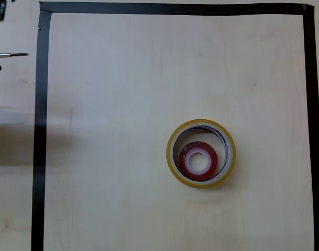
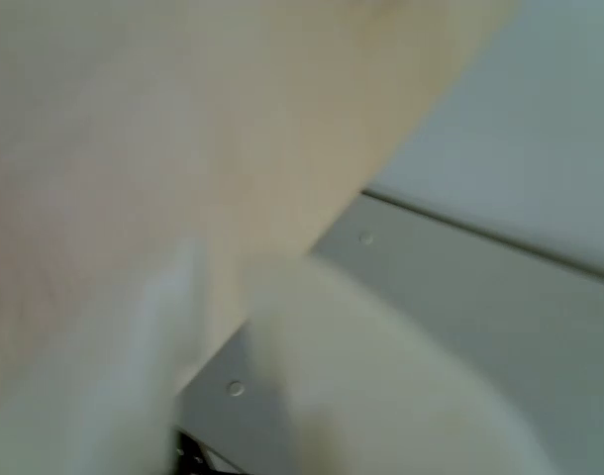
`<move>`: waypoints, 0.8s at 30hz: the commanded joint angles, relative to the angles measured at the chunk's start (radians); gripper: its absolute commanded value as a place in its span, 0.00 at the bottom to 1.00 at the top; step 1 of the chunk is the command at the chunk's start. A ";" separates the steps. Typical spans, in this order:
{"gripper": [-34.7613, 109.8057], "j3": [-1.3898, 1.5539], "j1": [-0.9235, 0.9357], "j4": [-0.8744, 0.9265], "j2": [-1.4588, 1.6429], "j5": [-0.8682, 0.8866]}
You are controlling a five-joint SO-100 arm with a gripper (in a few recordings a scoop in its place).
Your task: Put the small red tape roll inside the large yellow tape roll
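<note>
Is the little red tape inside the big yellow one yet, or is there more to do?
It looks done. In the overhead view the small red tape roll lies flat inside the hole of the large yellow tape roll, on the table within the black tape border. Nothing is being carried there. The wrist view is too blurry to tell how the hand stands. Nothing looks left.

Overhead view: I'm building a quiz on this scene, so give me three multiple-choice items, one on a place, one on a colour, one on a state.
1. Where does the small red tape roll lie?
A. Inside the large yellow tape roll
B. Left of the black tape border
C. Stacked on the yellow rim

2. What colour is the red roll's inner core?
A. Black
B. White
C. Green

3. How does the yellow roll rest on the table?
A. On edge
B. Flat, hole upward
C. Leaning on the border

Answers: 1 A, the yellow ring surrounds it; 2 B, a pale ring lines its hole; 3 B, its whole circle shows from above.
</note>
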 commanded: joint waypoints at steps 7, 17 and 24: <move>0.24 0.091 0.043 -0.005 0.005 -0.044; 0.24 0.328 0.044 -0.107 0.005 -0.043; 0.24 0.413 0.040 -0.141 0.005 -0.044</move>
